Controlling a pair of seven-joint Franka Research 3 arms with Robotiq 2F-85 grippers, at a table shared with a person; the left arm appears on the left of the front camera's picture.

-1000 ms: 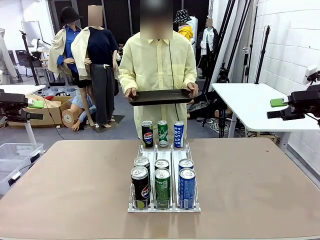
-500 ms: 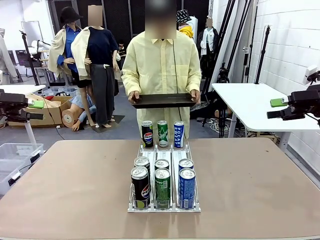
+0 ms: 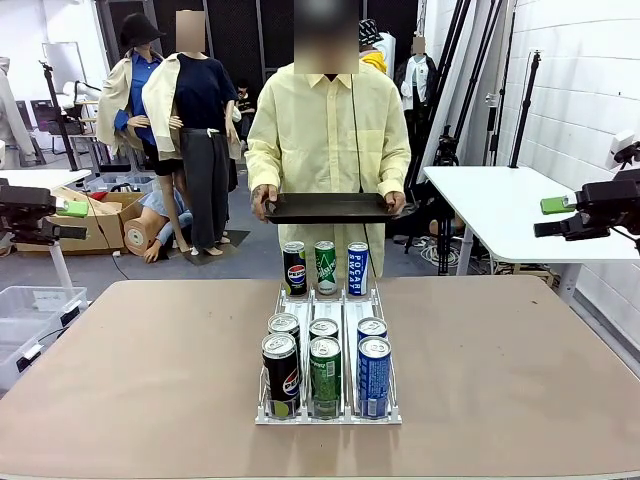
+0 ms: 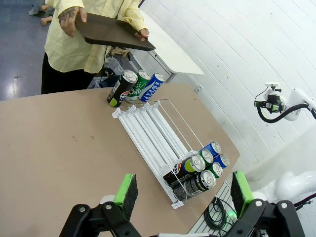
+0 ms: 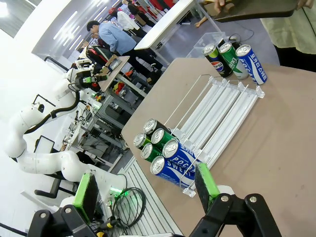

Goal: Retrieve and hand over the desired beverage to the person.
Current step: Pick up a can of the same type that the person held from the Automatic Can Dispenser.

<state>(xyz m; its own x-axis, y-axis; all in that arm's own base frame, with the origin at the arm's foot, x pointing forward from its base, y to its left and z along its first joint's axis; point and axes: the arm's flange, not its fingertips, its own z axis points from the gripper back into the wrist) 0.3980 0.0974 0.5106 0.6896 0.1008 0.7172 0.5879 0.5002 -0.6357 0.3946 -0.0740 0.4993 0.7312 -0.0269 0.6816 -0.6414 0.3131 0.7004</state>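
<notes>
Left wrist view: cans beyond tool

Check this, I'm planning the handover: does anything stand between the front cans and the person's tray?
Three far cans at the rack's end stand between the front cans and the tray, lower than it. Nothing else visible.

cans in rack on table, person behind

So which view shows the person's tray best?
Front view: the tray is whole, level, held at both ends by the person. Left wrist view shows it slanted; right wrist view crops it at the top edge.
</notes>
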